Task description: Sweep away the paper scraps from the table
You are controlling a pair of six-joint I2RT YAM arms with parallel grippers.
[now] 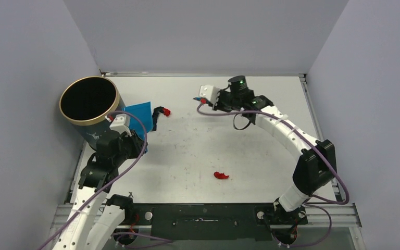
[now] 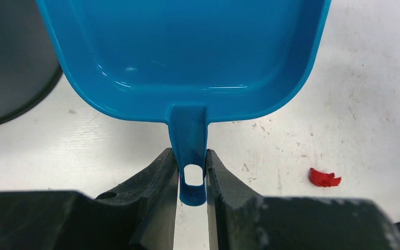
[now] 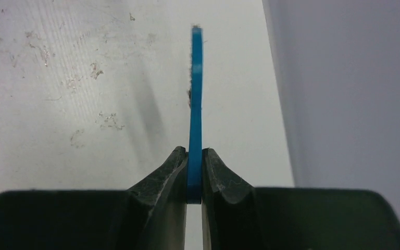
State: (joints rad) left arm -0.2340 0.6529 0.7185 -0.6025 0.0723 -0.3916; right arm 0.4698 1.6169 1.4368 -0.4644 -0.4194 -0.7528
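The white table (image 1: 271,156) carries a red paper scrap (image 1: 221,175) near its front middle. A second red scrap (image 1: 166,111) lies beside a small black bit (image 1: 157,114), just right of the blue dustpan (image 1: 138,117). My left gripper (image 1: 138,137) is shut on the dustpan's handle (image 2: 190,156). The pan (image 2: 187,52) looks empty, and a red scrap (image 2: 324,177) lies to its right. My right gripper (image 1: 204,99) is at the far middle of the table. It is shut (image 3: 194,156) on the blue brush (image 3: 195,99), which I see edge-on.
A black bin with a gold rim (image 1: 88,99) stands at the far left, right beside the dustpan; its dark side shows in the left wrist view (image 2: 10,67). Grey walls close in the left, back and right. The back wall is near the brush.
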